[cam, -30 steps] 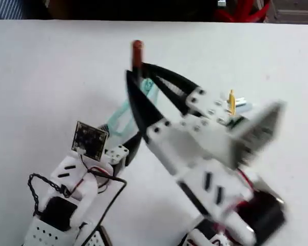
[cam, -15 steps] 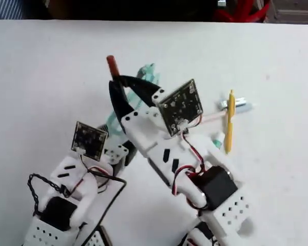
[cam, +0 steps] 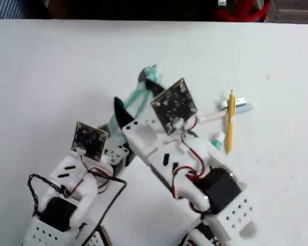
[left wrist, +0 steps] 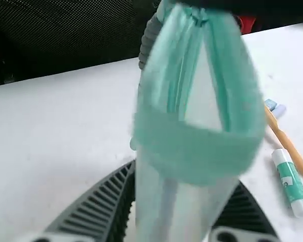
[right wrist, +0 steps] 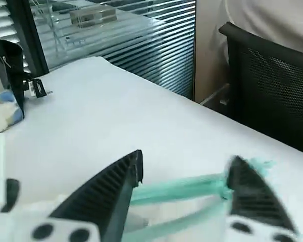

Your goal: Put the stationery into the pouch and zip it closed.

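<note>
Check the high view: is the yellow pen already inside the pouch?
No, the yellow pen lies on the bare table, apart from the pouch.

Left gripper (left wrist: 182, 184) clamped, right gripper (right wrist: 187, 160) jaws spread.

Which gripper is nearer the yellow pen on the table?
Right. The right gripper sits open around the pouch, apart from the yellow pen; the left gripper holds the pouch's lower end, farther away.

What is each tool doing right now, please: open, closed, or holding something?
Left tool: closed on the pouch.
Right tool: open, straddling the pouch's rim.
</note>
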You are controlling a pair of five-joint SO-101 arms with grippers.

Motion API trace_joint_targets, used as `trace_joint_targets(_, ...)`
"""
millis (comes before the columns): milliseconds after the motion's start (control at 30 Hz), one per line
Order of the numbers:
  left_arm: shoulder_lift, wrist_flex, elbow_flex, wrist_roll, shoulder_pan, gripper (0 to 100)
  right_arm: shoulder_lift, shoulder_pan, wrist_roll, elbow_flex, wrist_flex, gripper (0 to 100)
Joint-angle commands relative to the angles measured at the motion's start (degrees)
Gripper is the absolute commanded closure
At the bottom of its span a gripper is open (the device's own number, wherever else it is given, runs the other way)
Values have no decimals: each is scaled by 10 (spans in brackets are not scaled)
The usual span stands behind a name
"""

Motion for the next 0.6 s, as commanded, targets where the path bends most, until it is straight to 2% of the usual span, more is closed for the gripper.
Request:
trace_joint_targets(0, -6, -14, -6, 6, -3, 778, -12, 42, 1, -100, 62, 675)
trace_joint_targets(233, -6, -14, -9, 6, -22, 778, -5, 255, 1, -120, 124, 711)
trace_joint_targets(400, -6, -14, -9, 6, -22, 778, 19, 430, 24, -73, 119, 712)
trace_joint_targets(567, -6, -14, -9, 6, -23, 778, 109, 480, 119, -5, 57, 712)
